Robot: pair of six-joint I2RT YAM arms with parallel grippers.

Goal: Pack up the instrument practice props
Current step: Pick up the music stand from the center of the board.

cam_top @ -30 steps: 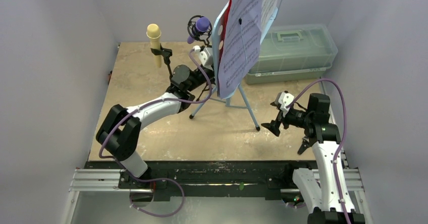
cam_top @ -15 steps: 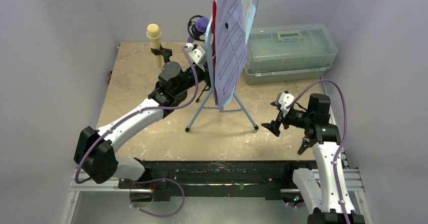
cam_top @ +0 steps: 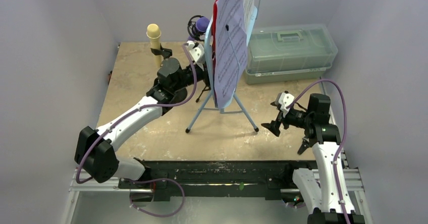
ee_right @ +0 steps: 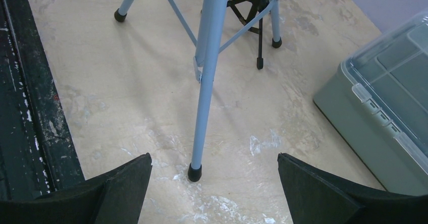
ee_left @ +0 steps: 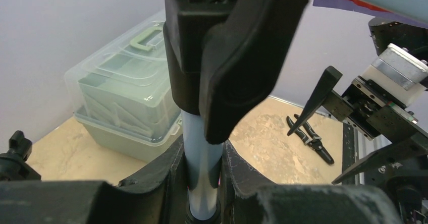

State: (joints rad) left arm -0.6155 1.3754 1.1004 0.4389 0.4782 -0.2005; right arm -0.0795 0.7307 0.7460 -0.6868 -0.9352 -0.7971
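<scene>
At mid-table the left gripper (ee_left: pixel 202 183) clamps the pole of the upright light-blue perforated music rest (ee_right: pixel 209 42), the right gripper (cam_top: pixel 269 127) gapes empty near its legs, and nothing looks packed yet.

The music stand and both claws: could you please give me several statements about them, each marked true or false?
1. The left claw is closed around the music stand's light-blue pole. True.
2. The right claw grips a stand leg. False: it is wide open and holds nothing.
3. The sheet music lies flat on the table. False: it rests upright on the stand.
4. The cream microphone stands upright in its holder. True.
5. The pliers are inside the plastic box. False: they lie on the table, outside it.
</scene>
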